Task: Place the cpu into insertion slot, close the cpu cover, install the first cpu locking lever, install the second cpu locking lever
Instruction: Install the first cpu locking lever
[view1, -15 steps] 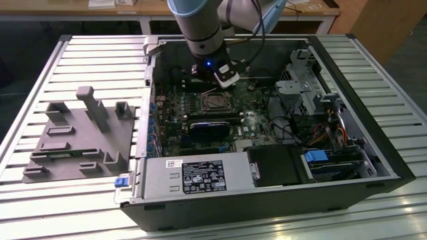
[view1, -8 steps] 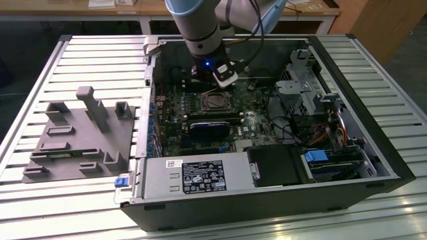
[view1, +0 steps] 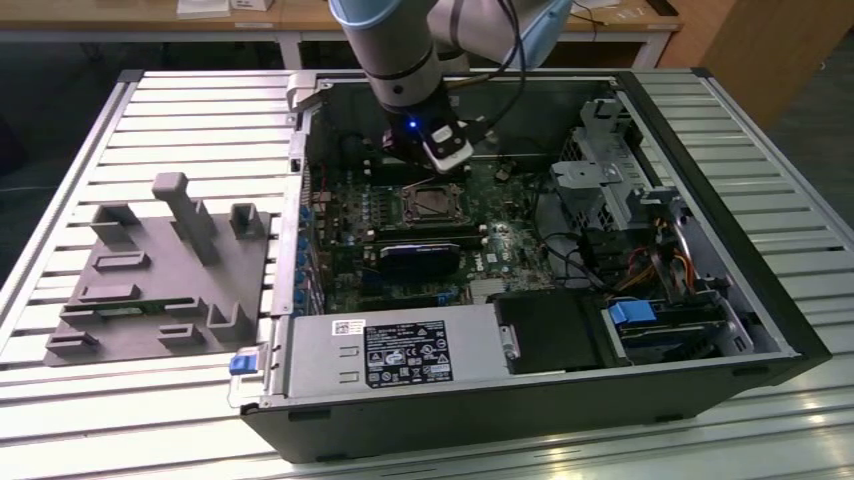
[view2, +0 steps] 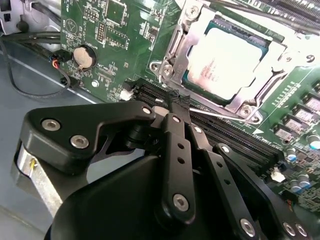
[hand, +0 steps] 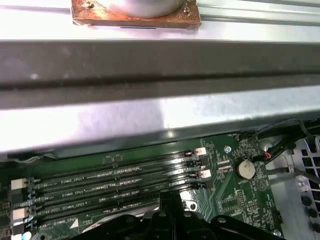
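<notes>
Exterior view: open case (view1: 534, 410) flat on a slatted surface (view1: 200, 110), arm (view1: 394, 50) down into it from above. Gripper (view1: 447, 158) low over the green board (view1: 514, 245), just beside the slot (view1: 403, 204), toward the case's far wall. Grey moulded tray (view1: 160, 270) on the surface at the exterior view's left of the case, well apart from the gripper. Grey power supply (view1: 387, 355) along the case's near edge. Black block (view1: 416, 258) on the board between power supply and slot.

Second wrist view: cpu (view2: 227, 60) seated flat in the slot, silver top up. Cover (view2: 186, 47) down over it, framing the top through its window. Thin silver lever (view2: 220, 115) along the slot's edge, next to the memory slots (view2: 235, 145). Black fingers (view2: 176, 130) together, tips at one end of that lever. Cannot tell whether nipped on the rod or only touching it. Coin battery (view2: 85, 57) on the board, well apart from the fingers.

First wrist view: gripper (hand: 170, 200) tips just over the memory slots (hand: 115, 180), coin battery (hand: 245, 169) near, grey case wall (hand: 150, 115) beyond the board.
</notes>
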